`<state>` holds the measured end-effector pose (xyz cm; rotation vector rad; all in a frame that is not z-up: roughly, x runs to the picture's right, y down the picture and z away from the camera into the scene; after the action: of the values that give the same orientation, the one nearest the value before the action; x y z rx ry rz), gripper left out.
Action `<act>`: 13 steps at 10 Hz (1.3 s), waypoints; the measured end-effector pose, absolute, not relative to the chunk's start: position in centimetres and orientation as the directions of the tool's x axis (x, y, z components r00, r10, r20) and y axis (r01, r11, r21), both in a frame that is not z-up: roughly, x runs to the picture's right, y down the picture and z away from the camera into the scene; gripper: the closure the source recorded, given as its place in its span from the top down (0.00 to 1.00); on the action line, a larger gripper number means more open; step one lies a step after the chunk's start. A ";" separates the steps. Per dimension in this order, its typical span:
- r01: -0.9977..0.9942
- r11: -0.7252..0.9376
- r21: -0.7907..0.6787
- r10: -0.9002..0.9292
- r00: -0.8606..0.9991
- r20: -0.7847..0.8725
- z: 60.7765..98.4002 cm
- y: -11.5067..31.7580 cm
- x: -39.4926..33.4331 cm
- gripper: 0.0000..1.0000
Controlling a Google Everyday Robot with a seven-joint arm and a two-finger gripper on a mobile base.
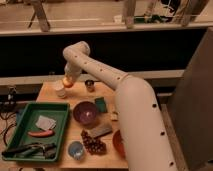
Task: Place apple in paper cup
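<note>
- On the far edge of the wooden table (pixel 50 92): a small shiny metal cup (pixel 90 85).
- In the middle: a purple bowl (pixel 85 112), with a dark green sponge (pixel 101 104) just beside it on the right.
- At the left: a green tray (pixel 60 131), holding a pale cloth (pixel 45 122), an orange carrot (pixel 40 133) and dark tools (pixel 27 149).
- Near the front edge: a blue cup (pixel 76 149), touching a dark grape bunch (pixel 93 143).
- Above the grapes: a grey flat block (pixel 100 131).
- At the right front: an orange-red bowl (pixel 118 143), partly hidden.

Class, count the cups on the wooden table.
3: paper cup at the back left under the claw holding the apple, metal cup beside it, blue cup at the front edge. Arm may hide others.
</note>
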<state>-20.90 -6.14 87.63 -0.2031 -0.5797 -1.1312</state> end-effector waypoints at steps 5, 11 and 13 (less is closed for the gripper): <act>0.902 0.399 0.166 -0.805 0.258 0.535 87.5 -6.4 -22.1 0.01; 0.903 0.386 0.189 -0.806 0.230 0.546 87.9 -6.7 -23.5 0.01; 0.903 0.385 0.193 -0.804 0.225 0.550 87.9 -6.8 -23.8 0.01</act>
<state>-23.80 -6.77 87.95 -0.1804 -0.6372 -1.1857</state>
